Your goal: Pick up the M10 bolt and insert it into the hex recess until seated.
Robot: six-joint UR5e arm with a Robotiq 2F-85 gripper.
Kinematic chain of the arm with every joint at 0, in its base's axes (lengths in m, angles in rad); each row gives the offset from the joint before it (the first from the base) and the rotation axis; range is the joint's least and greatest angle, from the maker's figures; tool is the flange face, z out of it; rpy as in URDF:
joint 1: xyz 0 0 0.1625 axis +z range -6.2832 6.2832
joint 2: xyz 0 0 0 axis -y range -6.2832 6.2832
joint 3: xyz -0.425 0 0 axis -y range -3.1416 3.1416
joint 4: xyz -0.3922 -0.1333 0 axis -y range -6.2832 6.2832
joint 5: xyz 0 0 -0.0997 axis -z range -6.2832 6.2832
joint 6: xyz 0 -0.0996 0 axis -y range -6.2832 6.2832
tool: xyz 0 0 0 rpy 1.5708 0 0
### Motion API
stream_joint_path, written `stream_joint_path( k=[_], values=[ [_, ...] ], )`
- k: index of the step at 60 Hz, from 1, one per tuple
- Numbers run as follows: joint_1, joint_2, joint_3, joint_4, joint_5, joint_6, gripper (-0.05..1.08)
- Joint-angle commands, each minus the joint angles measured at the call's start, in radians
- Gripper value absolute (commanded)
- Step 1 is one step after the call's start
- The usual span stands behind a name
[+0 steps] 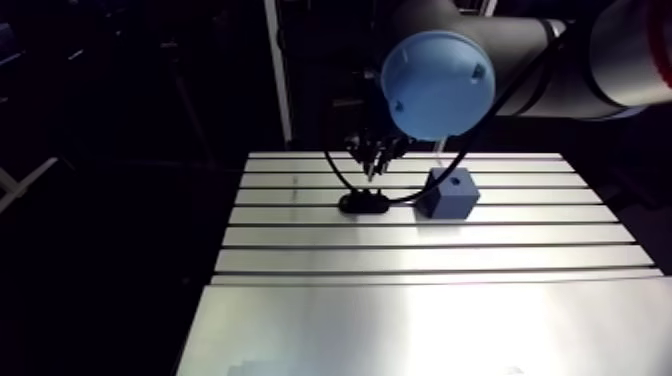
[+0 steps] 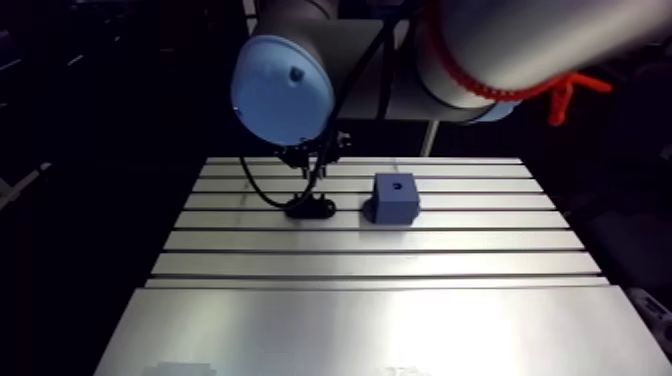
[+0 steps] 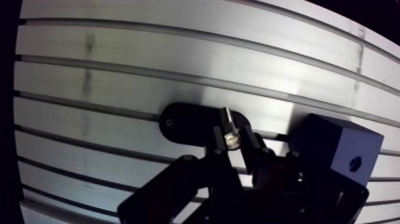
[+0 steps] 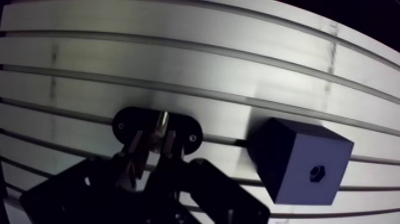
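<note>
Wrist view: the M10 bolt [image 3: 228,128] is seen clamped between the fingers of the gripper [image 3: 232,142], held over a black oval holder [image 3: 181,122] on the slotted table [image 3: 119,77]. The blue block [image 3: 333,146] is set to the right, apart from the holder, with the hex recess [image 3: 355,162] in its top face.
</note>
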Motion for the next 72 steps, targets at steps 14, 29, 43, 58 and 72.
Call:
stream_joint_path(
  k=[14,29,43,58,72],
  values=[
    [-0.01,-0.084,-0.177,0.31,-0.005,-0.194,0.79],
    [-0.059,-0.09,-0.302,0.532,-0.025,-0.422,0.83],
    [-0.109,-0.073,-0.361,0.637,-0.117,-0.552,0.84],
    [-0.137,-0.043,-0.375,0.689,-0.174,-0.696,0.84],
    [-0.142,-0.027,-0.373,0.687,-0.174,-0.703,0.84]
  ],
)
